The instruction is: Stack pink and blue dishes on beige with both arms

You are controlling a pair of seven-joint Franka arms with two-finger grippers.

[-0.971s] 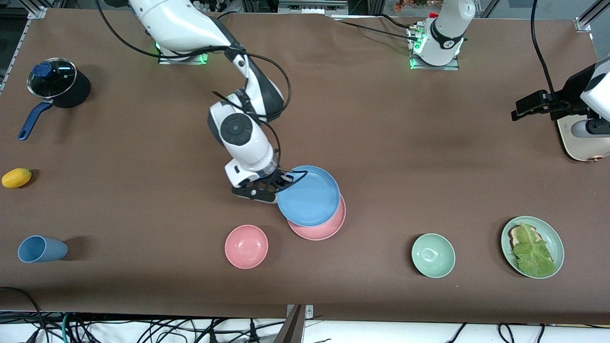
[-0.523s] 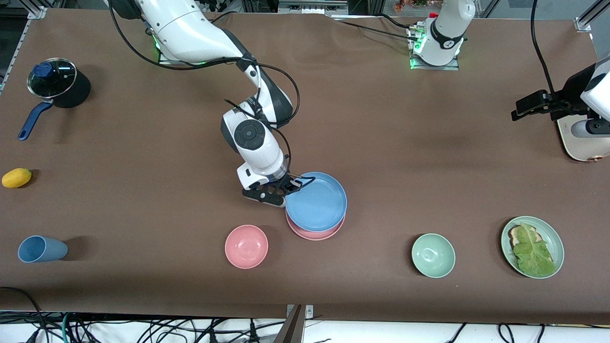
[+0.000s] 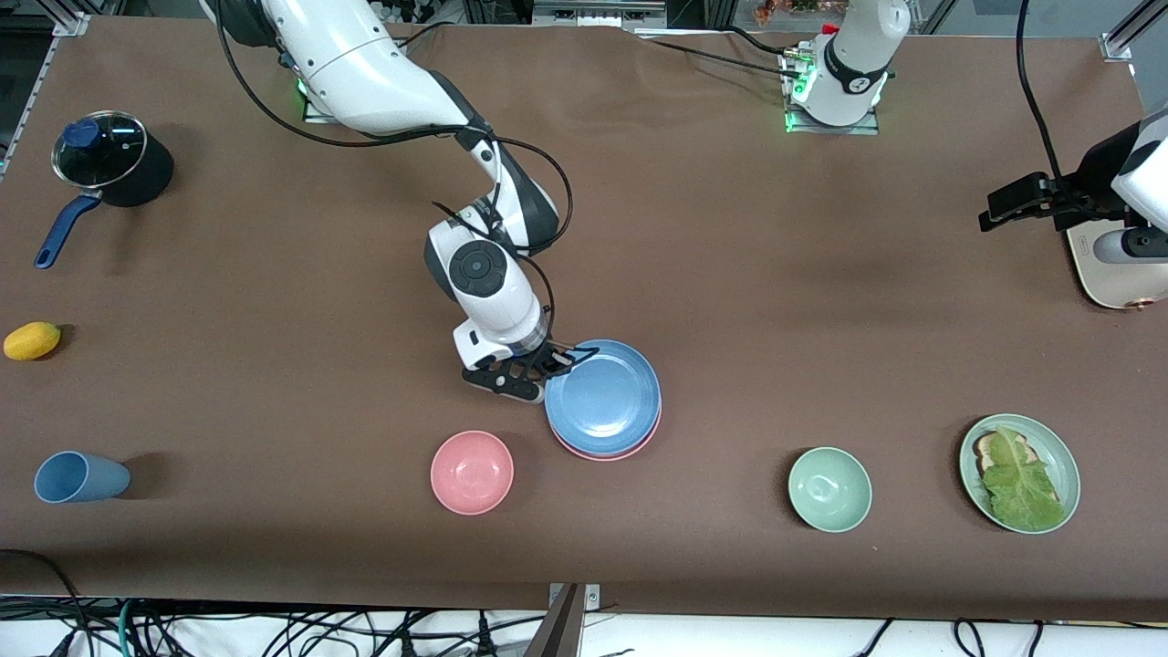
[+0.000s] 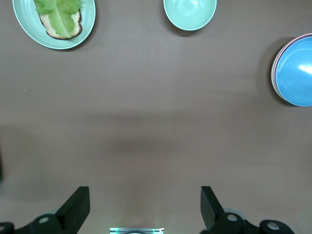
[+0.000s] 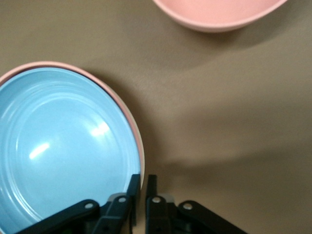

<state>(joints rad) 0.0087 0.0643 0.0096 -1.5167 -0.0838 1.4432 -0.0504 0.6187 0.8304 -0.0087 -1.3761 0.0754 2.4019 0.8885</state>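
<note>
On the brown table [image 3: 730,274], the right gripper [image 3: 546,363] seemingly pinches the blue plate [image 3: 604,398] atop pink [image 3: 610,452].

Smooth plastic ware on a matt brown table

A soft sheen is shown by the round sky-blue plastic plate [image 5: 63,151]; the brown table covering [image 3: 821,301] is seen dull and even.

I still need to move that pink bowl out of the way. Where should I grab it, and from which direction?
Grip the pink bowl by its rim, coming straight down from above, one finger inside and one outside the wall. It sits upright and open on the table, its wall thin enough for the jaws. The side facing away from the blue plate looks safest, I think.
</note>
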